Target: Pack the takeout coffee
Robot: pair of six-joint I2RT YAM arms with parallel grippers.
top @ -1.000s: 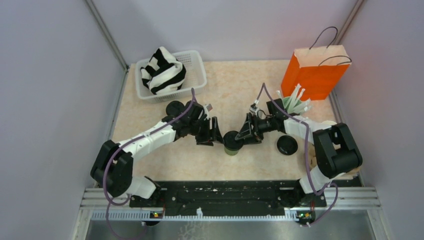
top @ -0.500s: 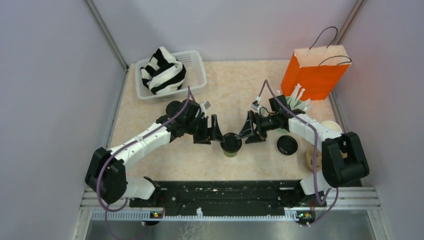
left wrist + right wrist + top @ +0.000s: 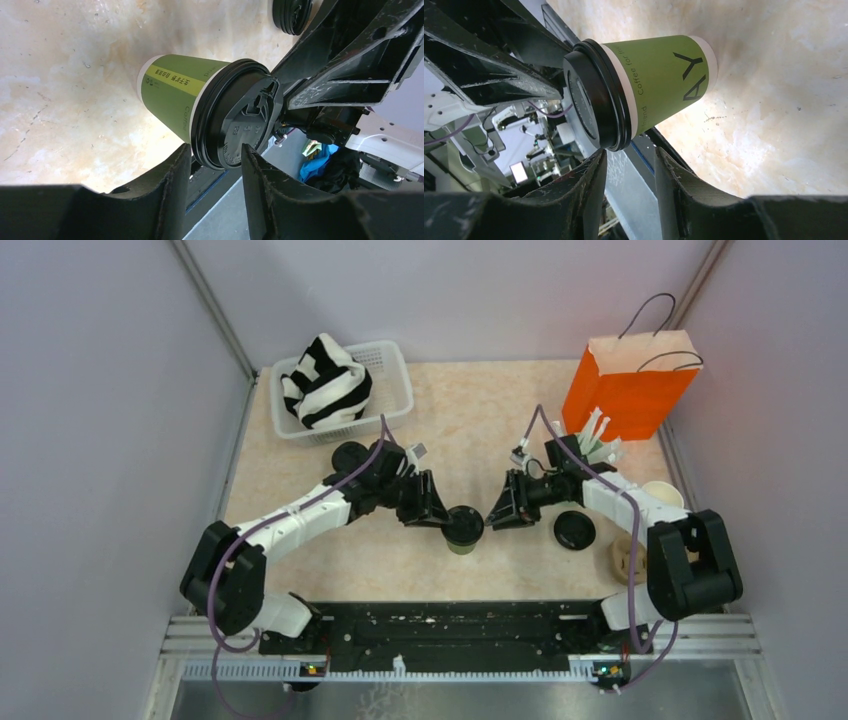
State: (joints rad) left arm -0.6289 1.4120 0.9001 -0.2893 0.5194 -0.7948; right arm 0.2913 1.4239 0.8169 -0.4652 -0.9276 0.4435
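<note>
A dark green takeout coffee cup (image 3: 462,544) stands upright mid-table with a black lid (image 3: 463,524) on it. My left gripper (image 3: 436,513) is at the lid's left side and my right gripper (image 3: 497,512) at its right. In the left wrist view the cup (image 3: 170,95) and its lid (image 3: 240,120) sit just past the left gripper (image 3: 215,155), jaws apart, the rim at the fingertips. In the right wrist view the right gripper (image 3: 630,155) stands open below the lid (image 3: 589,105) of the cup (image 3: 664,80). A loose black lid (image 3: 574,530) lies to the right. A cream cup mouth (image 3: 665,493) shows behind the right arm.
An orange paper bag (image 3: 630,385) stands at the back right, with a mint tumbler of white straws (image 3: 592,447) in front of it. A white basket (image 3: 390,370) holding a striped cloth (image 3: 325,382) sits at the back left. Another black lid (image 3: 349,455) lies by the left arm.
Both grippers' jaws narrowed, and both now sit close against the cup's lid. The cup has stayed in place.
</note>
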